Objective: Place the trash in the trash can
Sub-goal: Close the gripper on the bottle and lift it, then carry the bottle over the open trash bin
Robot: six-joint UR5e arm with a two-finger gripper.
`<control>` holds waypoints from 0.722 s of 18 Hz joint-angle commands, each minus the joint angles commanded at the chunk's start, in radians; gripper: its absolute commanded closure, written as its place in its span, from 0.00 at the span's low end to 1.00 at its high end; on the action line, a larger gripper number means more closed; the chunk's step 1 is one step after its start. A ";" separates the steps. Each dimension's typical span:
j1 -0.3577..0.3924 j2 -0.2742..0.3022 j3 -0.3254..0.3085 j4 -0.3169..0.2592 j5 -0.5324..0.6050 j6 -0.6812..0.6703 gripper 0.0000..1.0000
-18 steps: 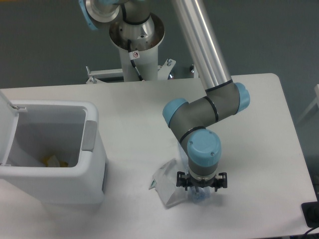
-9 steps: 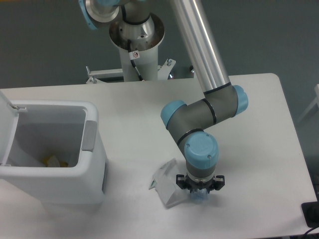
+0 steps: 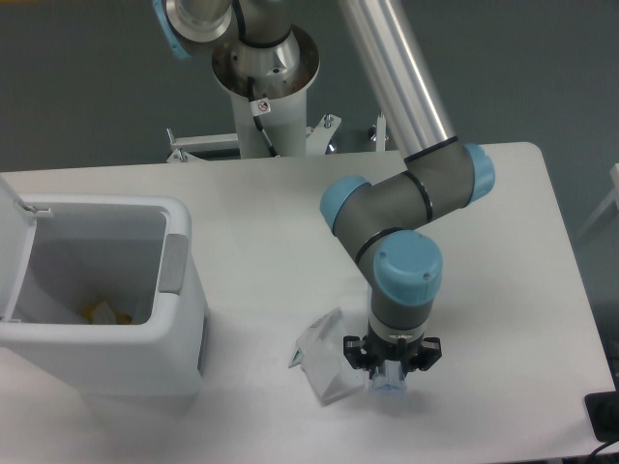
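Plastic everywhere on this one. We see a smooth white table with rounded corners, and on its left a big boxy white trash can with rounded edges, a grey latch panel on the side facing the arm, and its lid flipped up at the left edge. Inside the bin we can make out a bit of yellow stuff at the bottom, too small to identify.

Near the front middle of the table lies the wrapper, flat, translucent white, crinkly, with a small green corner on its left. Just beside it on the right is the bottle, but we only catch a sliver of clear plastic with something blue, because the wrist sits right over it.

The arm comes in from the top as a shiny silver tube, bends through grey joints with light blue caps, and points straight down. The gripper is low over the bottle, its black fingers poking out either side of the wrist. We honestly can't tell if they're clamped on the bottle or just around it; the wrist hides the tips.
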 joint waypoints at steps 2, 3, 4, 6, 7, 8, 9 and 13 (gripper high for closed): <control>0.012 0.021 0.035 0.000 -0.106 -0.029 0.53; 0.014 0.032 0.058 -0.002 -0.150 -0.036 0.53; 0.015 0.040 0.068 0.000 -0.174 -0.036 0.53; 0.019 0.071 0.069 0.000 -0.223 -0.030 0.52; 0.019 0.081 0.071 0.000 -0.247 -0.029 0.52; 0.017 0.089 0.074 0.000 -0.264 -0.028 0.52; 0.016 0.097 0.080 0.000 -0.274 -0.029 0.52; 0.008 0.133 0.118 0.008 -0.350 -0.033 0.52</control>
